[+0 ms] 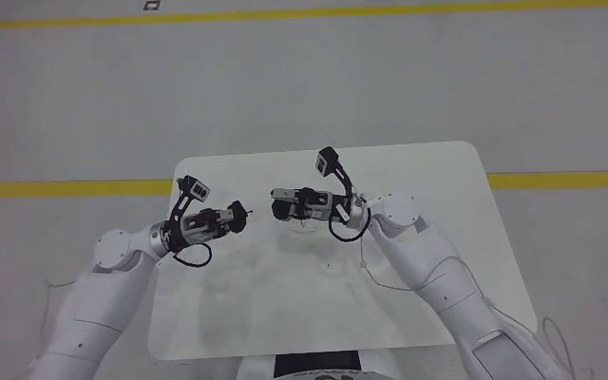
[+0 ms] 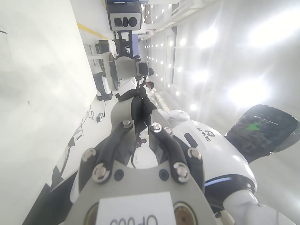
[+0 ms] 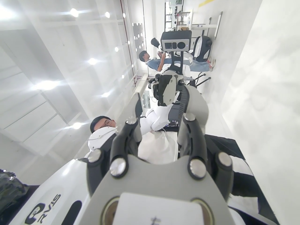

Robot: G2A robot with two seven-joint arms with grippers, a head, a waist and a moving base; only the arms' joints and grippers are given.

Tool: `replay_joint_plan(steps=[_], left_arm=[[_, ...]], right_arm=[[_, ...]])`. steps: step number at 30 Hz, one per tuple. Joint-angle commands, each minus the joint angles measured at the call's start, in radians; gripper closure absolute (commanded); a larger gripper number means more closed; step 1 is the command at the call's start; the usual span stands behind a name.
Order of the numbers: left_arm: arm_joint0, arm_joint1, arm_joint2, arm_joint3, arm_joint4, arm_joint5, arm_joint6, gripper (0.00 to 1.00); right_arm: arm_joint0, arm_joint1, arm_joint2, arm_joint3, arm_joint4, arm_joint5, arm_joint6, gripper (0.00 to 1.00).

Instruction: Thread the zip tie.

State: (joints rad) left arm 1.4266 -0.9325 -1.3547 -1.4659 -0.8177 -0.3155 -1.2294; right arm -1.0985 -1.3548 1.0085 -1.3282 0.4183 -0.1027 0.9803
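Both grippers hover over the middle of the white table (image 1: 399,304), facing each other a short gap apart. My left gripper (image 1: 239,217) (image 2: 140,99) is shut on the zip tie (image 1: 248,207), a thin black strip whose tip pokes out toward the other hand. In the left wrist view the zip tie (image 2: 143,83) shows as a dark strand just past my fingertips. My right gripper (image 1: 277,202) (image 3: 163,94) stands open, its fingers wide apart, with the left gripper (image 3: 165,90) seen through the gap. I cannot tell whether the strip's tip touches the right gripper (image 2: 126,69).
A tiny dark speck (image 1: 328,267) lies on the table in front of the right arm. The table's rounded edges drop off to a grey floor with yellow lines (image 1: 85,187).
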Motion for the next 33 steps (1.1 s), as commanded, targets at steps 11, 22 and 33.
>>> replay_joint_plan(steps=[11,22,33], left_arm=[[0.005,-0.002,-0.004,0.013,-0.059,-0.01,-0.043,1.0],[-0.006,-0.008,-0.102,0.024,-0.082,-0.024,-0.136,1.0],[-0.003,-0.024,-0.19,0.038,-0.106,-0.024,-0.161,1.0]], right_arm=[[-0.022,0.009,0.027,-0.02,0.018,-0.005,0.017,0.0],[-0.022,0.009,0.027,-0.02,0.018,-0.005,0.017,0.0],[-0.022,0.009,0.027,-0.02,0.018,-0.005,0.017,0.0]])
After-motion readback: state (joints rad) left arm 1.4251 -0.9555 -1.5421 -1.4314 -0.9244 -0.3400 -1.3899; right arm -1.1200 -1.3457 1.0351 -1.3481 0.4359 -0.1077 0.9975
